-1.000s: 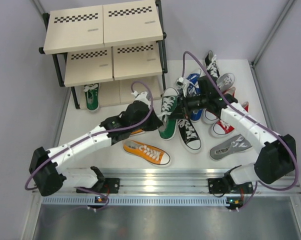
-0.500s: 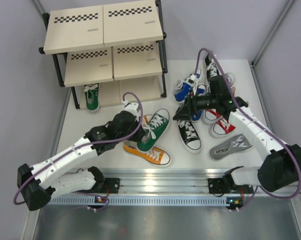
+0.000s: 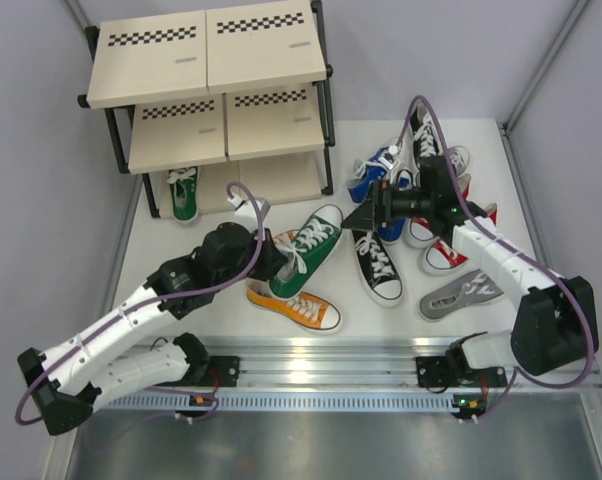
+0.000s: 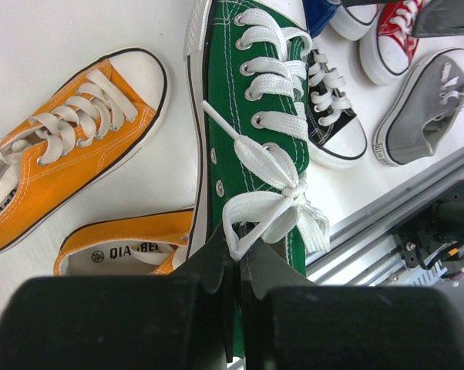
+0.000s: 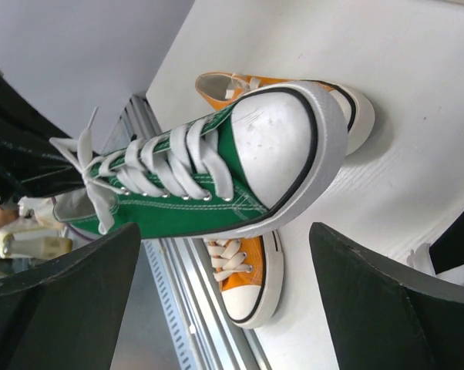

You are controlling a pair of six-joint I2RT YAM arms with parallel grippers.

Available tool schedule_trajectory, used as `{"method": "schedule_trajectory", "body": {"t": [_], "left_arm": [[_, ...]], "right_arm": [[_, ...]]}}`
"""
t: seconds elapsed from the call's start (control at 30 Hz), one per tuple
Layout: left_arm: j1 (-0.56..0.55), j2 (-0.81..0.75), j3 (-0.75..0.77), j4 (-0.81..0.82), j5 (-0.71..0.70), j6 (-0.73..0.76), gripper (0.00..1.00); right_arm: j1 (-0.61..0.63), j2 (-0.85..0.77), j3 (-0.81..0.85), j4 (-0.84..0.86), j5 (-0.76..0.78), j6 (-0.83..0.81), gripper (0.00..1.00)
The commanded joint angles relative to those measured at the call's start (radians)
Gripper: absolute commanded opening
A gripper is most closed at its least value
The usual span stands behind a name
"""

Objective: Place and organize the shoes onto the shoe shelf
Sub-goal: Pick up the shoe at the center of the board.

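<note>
hardly started: found the shoe shelf with a lone green sneaker on its bottom tier.
counted the rest as undone, with loose sneakers scattered over the table right of the shelf; caught the second green sneaker over an orange sneaker, heel end pinched in the closed left gripper, toe just beside the right gripper, spread wide and holding nothing.
</note>
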Motion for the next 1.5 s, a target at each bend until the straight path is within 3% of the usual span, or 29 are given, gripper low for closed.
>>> {"method": "schedule_trajectory", "body": {"t": [0.0, 0.2, 0.4, 0.5, 0.6, 0.7, 0.73, 0.8, 0.9, 0.97, 1.0, 1.03, 1.17, 1.23, 1.27, 1.47], "left_arm": [[0.002, -0.032, 0.087, 0.125, 0.023, 0.009, 0.00], [0.002, -0.036, 0.115, 0.173, 0.053, 0.003, 0.00], [0.002, -0.026, 0.126, 0.238, 0.084, -0.005, 0.00], [0.002, -0.019, 0.119, 0.280, 0.096, -0.009, 0.00], [0.002, -0.009, 0.103, 0.327, 0.104, -0.012, 0.00], [0.002, 0.001, 0.072, 0.389, 0.110, -0.022, 0.00], [0.002, 0.002, 0.063, 0.409, 0.112, -0.032, 0.00], [0.002, 0.019, 0.047, 0.447, 0.115, -0.038, 0.00], [0.002, 0.048, 0.055, 0.446, 0.121, -0.048, 0.00], [0.002, 0.053, 0.057, 0.443, 0.098, -0.061, 0.01], [0.002, 0.053, 0.060, 0.424, 0.089, -0.063, 0.05], [0.002, 0.051, 0.066, 0.417, 0.080, -0.062, 0.23], [0.002, -0.007, 0.096, 0.331, -0.003, -0.045, 0.59], [0.002, -0.035, 0.113, 0.280, -0.048, -0.019, 0.68], [0.002, -0.054, 0.121, 0.266, -0.049, -0.005, 0.79], [0.002, -0.026, 0.233, 0.171, 0.035, 0.050, 0.82]], "right_arm": [[-0.009, 0.033, 0.021, 0.122, 0.030, 0.120, 0.92], [-0.006, 0.086, 0.046, 0.185, 0.023, 0.224, 0.96], [0.000, 0.126, 0.052, 0.259, -0.015, 0.341, 0.96], [0.002, 0.132, 0.033, 0.375, -0.042, 0.450, 0.93], [0.004, 0.137, 0.007, 0.494, -0.070, 0.578, 0.83], [0.002, 0.140, -0.020, 0.628, -0.099, 0.676, 0.61], [0.003, 0.141, -0.026, 0.685, -0.116, 0.698, 0.49], [0.002, 0.146, -0.027, 0.730, -0.130, 0.741, 0.36], [0.000, 0.140, -0.022, 0.767, -0.148, 0.740, 0.02], [-0.010, 0.132, -0.022, 0.770, -0.161, 0.729, 0.00], [-0.016, 0.125, -0.022, 0.770, -0.165, 0.718, 0.00], [-0.021, 0.119, -0.022, 0.767, -0.167, 0.712, 0.00], [-0.093, 0.096, -0.028, 0.742, -0.147, 0.683, 0.00], [-0.116, 0.091, -0.025, 0.692, -0.142, 0.648, 0.00], [-0.133, 0.089, -0.027, 0.681, -0.141, 0.637, 0.00], [-0.142, 0.091, -0.016, 0.517, -0.101, 0.507, 0.00]]}}
